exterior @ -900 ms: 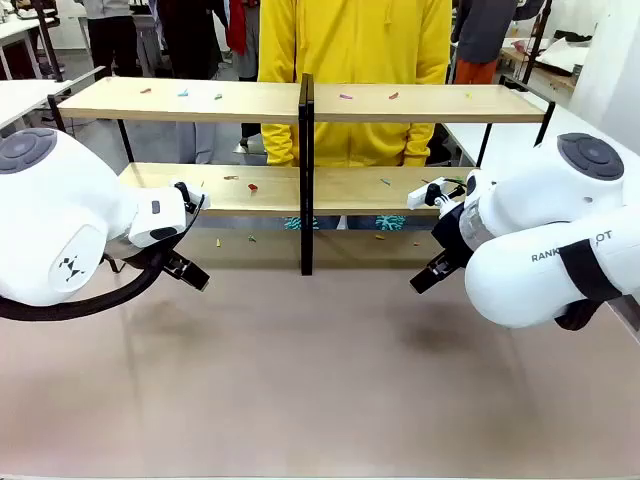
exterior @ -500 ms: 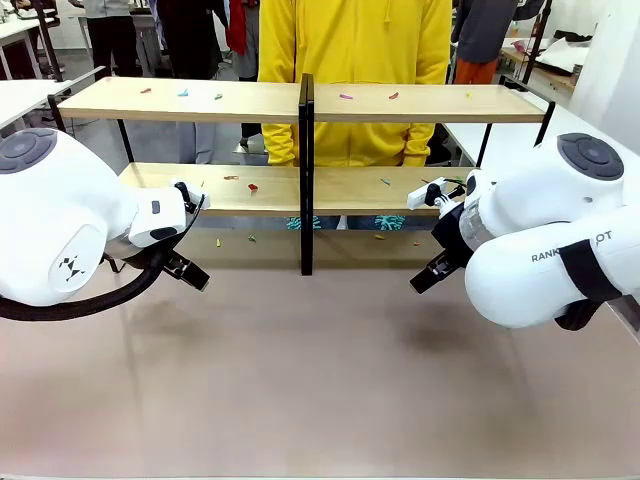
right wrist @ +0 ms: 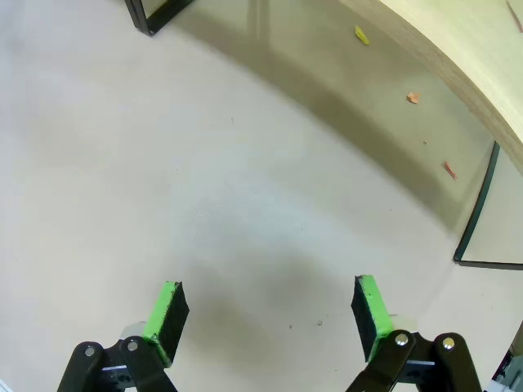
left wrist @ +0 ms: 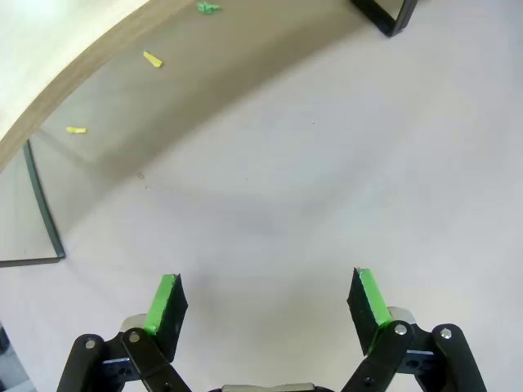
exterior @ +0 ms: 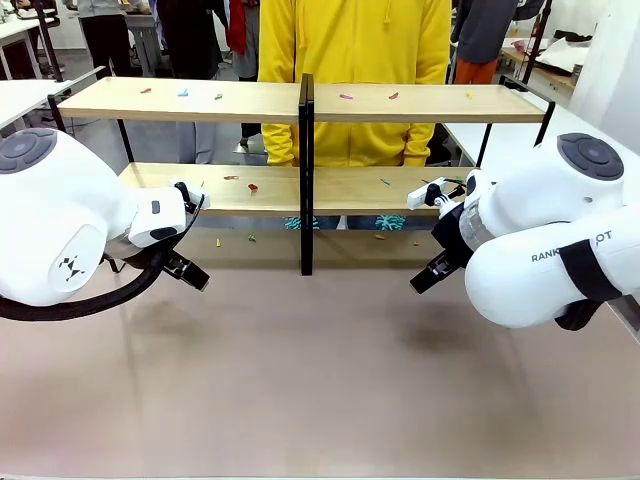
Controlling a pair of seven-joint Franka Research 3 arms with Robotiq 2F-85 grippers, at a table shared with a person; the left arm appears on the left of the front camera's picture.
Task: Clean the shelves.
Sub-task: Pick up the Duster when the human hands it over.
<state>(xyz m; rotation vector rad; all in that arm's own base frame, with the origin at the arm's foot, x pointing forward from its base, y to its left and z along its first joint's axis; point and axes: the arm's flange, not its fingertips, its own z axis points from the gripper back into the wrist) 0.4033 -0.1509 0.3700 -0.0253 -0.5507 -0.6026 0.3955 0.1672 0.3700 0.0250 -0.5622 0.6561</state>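
Across the upper half of the front view, the shelves [exterior: 200, 100]: two long light wooden boards in a thin black frame, divided at mid-frame by a black centre post [exterior: 306, 170], standing on the far part of the table [exterior: 320, 380]. Strewn along the top board, small coloured scraps [exterior: 184, 93] in blue, green, purple and red; more on the lower board, among them a red bit [exterior: 252, 187] just left of the post; a few others on the table surface beneath the lower board. Directly behind the rack, at top centre, a person in a yellow top [exterior: 355, 40]. Lower board's edge curving through the upper left corner of the left wrist view, with yellow slivers [left wrist: 152, 59] on the shadowed table below it; the same edge in the upper right corner of the right wrist view, with an orange crumb [right wrist: 413, 98] beneath. At the bottom of the left wrist view, left gripper [left wrist: 265, 298], green pads spread wide, nothing between them, over bare table short of the rack. At the bottom of the right wrist view, right gripper [right wrist: 265, 302], likewise spread wide and empty, over bare table. In the front view, white arms at the left and right edges, grippers low on either side of the post, apart from the frame.
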